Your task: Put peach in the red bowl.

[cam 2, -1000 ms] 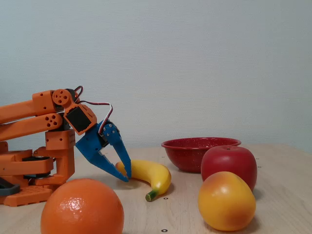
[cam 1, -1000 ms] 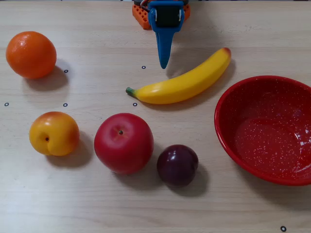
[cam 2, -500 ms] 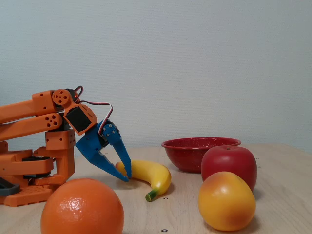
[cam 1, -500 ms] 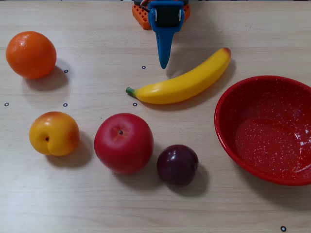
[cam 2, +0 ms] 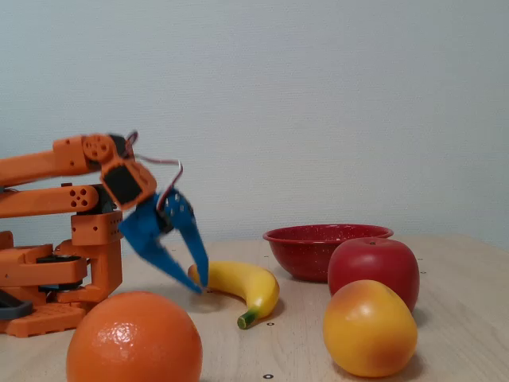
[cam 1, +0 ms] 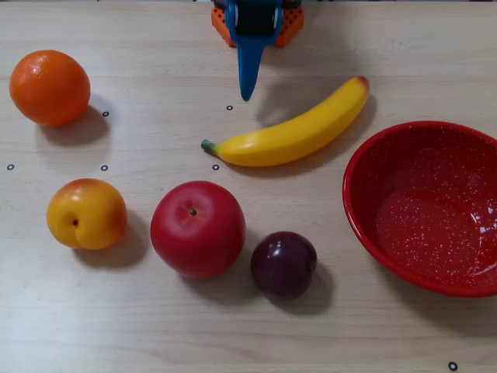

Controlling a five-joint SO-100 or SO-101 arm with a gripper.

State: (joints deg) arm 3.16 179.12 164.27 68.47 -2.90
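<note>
Fixed view from above: the peach [cam 1: 86, 214] lies on the table [cam 1: 155, 326] at about 9 o'clock, clear of the red apple [cam 1: 198, 229] beside it and well apart from the empty red bowl [cam 1: 373, 175] at 3 o'clock. The blue gripper [cam 1: 248, 95] hangs at 12 o'clock near the banana [cam 1: 291, 132], holding nothing. In the side fixed view it is motion-blurred, so whether its jaws are parted cannot be told.
</note>
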